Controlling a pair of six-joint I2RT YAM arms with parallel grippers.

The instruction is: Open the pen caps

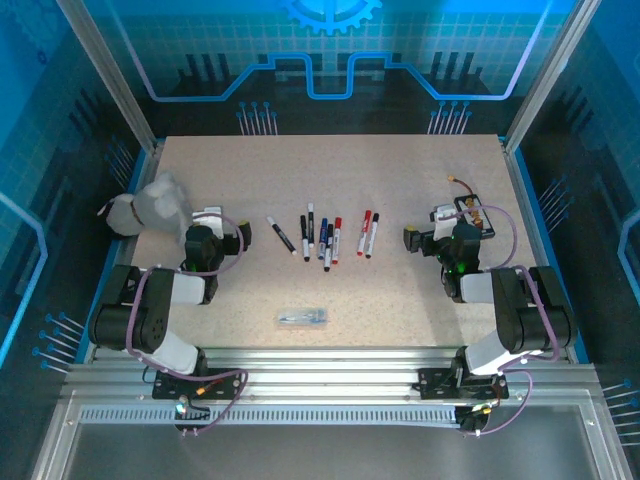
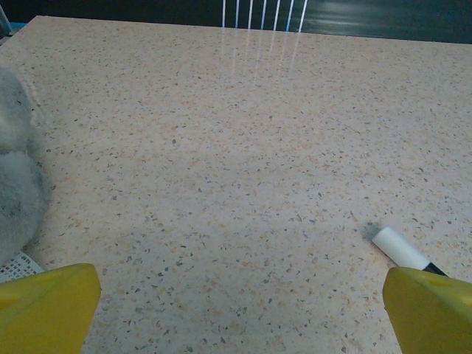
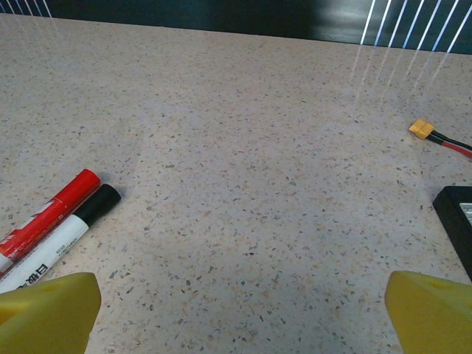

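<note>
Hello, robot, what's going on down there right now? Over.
Left pincer open, right pincer open, both holding nothing. Pens lying in a row mid-table, caps look on. Plastic wrapper toward the near edge, apart from pens.

Pens lie in a row across the middle of the table. A wrapper lies nearer. A soft toy sits at the left.
</note>
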